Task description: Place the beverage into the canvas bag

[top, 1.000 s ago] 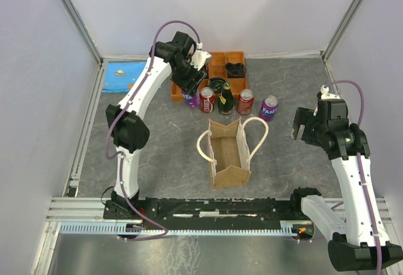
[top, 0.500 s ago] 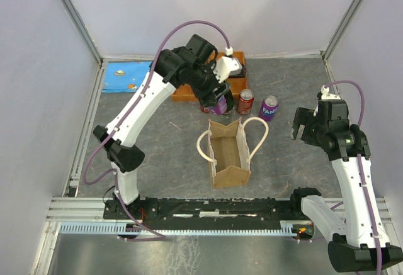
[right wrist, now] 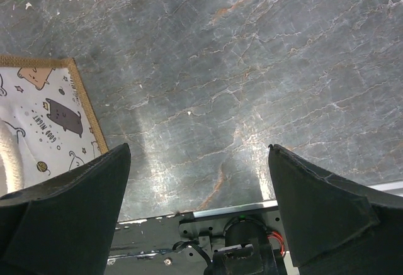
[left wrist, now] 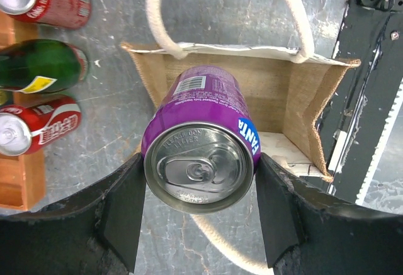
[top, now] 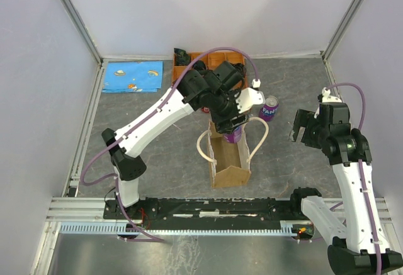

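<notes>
Now the left fingers (left wrist: 123, 215) have carried the purple can (left wrist: 200, 162) over the canvas bag (left wrist: 283, 92) (held tight); lowering it likely comes next; right fingers (right wrist: 63, 196) spread wide, empty.

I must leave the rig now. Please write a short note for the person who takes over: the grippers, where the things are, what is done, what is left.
Grippers: the left gripper is shut on the purple can. The right gripper is open and empty, over bare table to the right of the bag.
Things: the can hangs over the bag's open top, at its far end.
Done: can picked up and brought to the bag.
Left: lower it in, open the gripper, and lift out clear of the handles.
</notes>
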Motion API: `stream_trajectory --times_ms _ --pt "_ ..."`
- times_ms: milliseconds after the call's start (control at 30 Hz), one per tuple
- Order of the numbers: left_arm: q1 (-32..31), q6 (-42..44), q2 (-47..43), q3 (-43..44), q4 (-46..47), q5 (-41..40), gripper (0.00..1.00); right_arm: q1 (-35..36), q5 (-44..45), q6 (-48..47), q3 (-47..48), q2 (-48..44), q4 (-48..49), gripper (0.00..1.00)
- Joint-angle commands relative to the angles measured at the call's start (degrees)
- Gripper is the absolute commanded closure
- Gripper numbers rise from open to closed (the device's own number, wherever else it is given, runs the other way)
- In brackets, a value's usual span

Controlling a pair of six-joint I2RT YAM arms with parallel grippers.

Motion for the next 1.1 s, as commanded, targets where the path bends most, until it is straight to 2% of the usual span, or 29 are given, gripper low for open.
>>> stream_trajectory --times_ms 0,500,1067 --pt "-1.39 -2.08 -4.07 -2.57 6.98 -0.54 0.97 -0.25 -0.62 0.33 0.12 -0.79 0.67 0.02" --pt "-2.95 -5.89 -4.86 -18.79 19.3 -7.75 0.97 -0.22 0.3 -0.11 1.44 -0.44 -0.36 0.02" --pt "-2.7 -8.45 -2.75 -27.58 29.48 -11.61 0.97 -0.23 0.88 0.22 2.13 -0.45 -1.67 0.02"
